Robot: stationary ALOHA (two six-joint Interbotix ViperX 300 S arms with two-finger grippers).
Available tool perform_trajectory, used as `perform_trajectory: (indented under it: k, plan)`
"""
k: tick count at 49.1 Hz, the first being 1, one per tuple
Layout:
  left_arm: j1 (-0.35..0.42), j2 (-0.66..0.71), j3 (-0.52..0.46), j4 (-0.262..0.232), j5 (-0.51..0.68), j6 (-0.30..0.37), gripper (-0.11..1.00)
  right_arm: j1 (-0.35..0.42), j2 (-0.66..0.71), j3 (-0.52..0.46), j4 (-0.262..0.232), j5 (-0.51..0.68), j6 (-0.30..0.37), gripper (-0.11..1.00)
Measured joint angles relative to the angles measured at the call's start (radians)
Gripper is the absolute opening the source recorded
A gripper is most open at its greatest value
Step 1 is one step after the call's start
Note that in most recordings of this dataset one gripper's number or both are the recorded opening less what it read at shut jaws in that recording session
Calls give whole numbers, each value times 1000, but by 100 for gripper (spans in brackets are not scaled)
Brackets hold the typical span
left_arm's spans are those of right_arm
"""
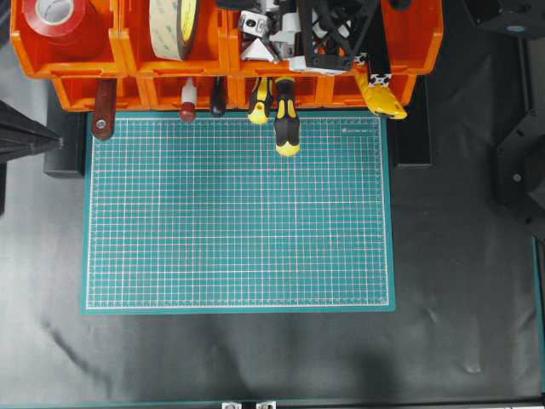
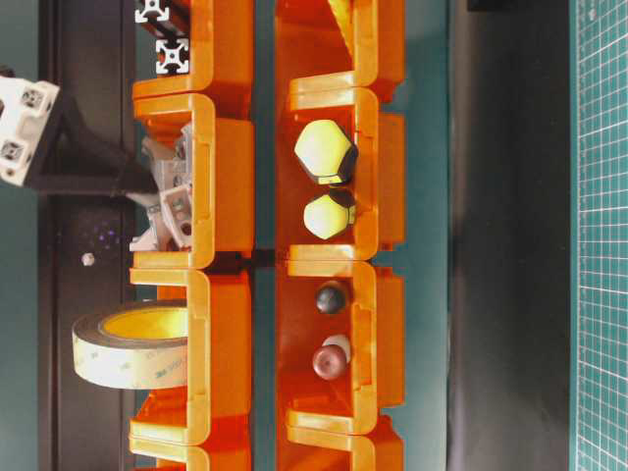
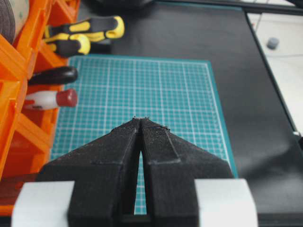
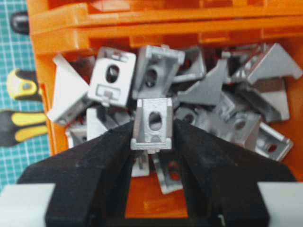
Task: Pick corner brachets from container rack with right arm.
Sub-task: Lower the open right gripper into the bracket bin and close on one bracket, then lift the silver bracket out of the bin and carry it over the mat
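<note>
The orange container rack (image 1: 204, 64) runs along the far edge of the table. One upper bin (image 4: 142, 35) holds a heap of silver corner brachets (image 4: 213, 90), which also show in the overhead view (image 1: 255, 38) and from table level (image 2: 167, 211). My right gripper (image 4: 152, 130) reaches down into that bin (image 1: 294, 47) and is shut on one bracket (image 4: 152, 124), which stands upright between the black fingers with its holed face toward the camera. My left gripper (image 3: 141, 119) hovers off the left edge of the green mat with its tips together and nothing in them.
A green cutting mat (image 1: 238, 213) fills the middle of the table. Yellow-black screwdriver handles (image 1: 285, 119), a red handle (image 1: 187, 106) and a yellow tool (image 1: 383, 98) stick out of the lower bins. A red tape roll (image 1: 55, 21) and a beige tape roll (image 1: 174, 25) sit in upper bins.
</note>
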Motion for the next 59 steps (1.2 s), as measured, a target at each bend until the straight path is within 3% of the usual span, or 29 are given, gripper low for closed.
perform_trajectory:
  k: [19, 32, 41, 59]
  plan:
    - [0, -3, 0, 0, 2, -2, 0, 11, -8, -54, -18, -5, 9, 23]
    - [0, -18, -3, 0, 8, 0, 0, 86, -153, -55, -18, -5, 58, 23]
    - [0, -18, -3, 0, 15, 2, 0, 207, -296, 67, -18, -20, 144, 23]
    - [2, -67, -17, 0, 17, 11, 0, 459, -479, 445, -17, -290, 387, 23]
